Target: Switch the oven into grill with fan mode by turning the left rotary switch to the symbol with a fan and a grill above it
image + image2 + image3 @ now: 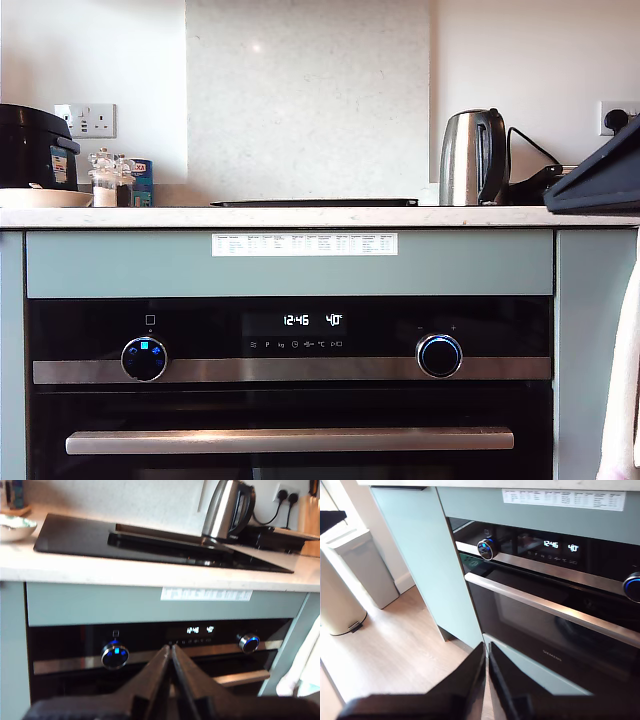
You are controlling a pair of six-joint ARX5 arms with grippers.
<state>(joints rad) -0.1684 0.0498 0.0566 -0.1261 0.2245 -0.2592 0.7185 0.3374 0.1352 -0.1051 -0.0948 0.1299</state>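
The black glass-fronted oven (290,400) fills the lower exterior view, with a steel strip, a long bar handle (290,440) and a display reading 12:46 and 40. The left rotary switch (144,358), a black knob with lit blue and cyan icons, sits at the exterior view's left; it also shows in both wrist views (115,655) (486,548). My first gripper (170,649) is shut, held back from the oven front, between the two knobs. My second gripper (486,647) is shut, high and away from the oven, over the floor. Only my second gripper shows in the exterior view, in part, at the right edge.
A second knob with a glowing blue ring (439,355) sits at the exterior view's right. On the worktop (300,216) stand a steel kettle (473,157), a black hob (150,542) and jars (108,178). A pale pedal bin (342,587) stands on the wooden floor (395,650).
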